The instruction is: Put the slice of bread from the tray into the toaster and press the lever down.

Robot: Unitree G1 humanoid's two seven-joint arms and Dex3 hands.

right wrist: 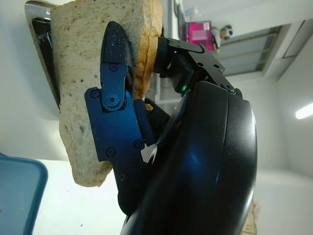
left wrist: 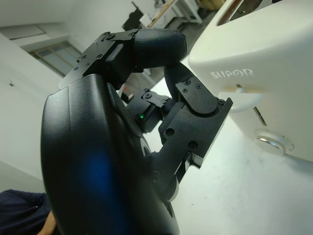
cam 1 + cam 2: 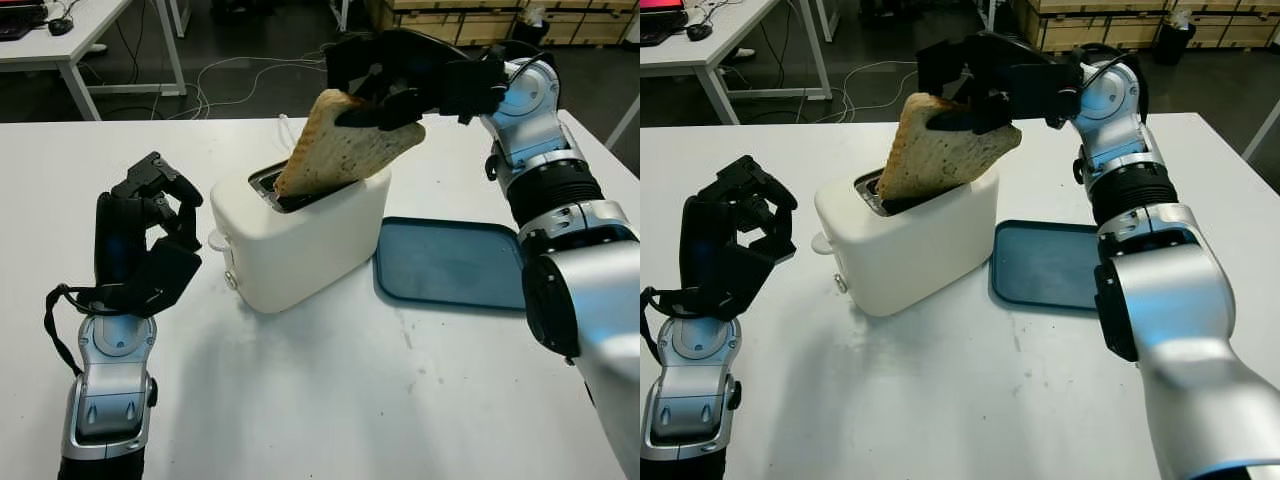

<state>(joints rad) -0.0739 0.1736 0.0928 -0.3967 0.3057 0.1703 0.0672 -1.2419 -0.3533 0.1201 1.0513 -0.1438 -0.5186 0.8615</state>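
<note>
A white table (image 3: 330, 400) holds a white toaster (image 3: 300, 235) with a blue tray (image 3: 450, 262) just beside it. The right hand (image 3: 400, 80), above the toaster, is clamped on the slice of bread (image 3: 340, 150), which leans tilted with its lower corner apparently inside the slot. The left hand (image 3: 145, 235) hovers near the toaster's lever (image 2: 239, 98) end, fingers curled, holding nothing.

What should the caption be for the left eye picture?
Right hand lowers the bread slice into the white toaster.
</note>
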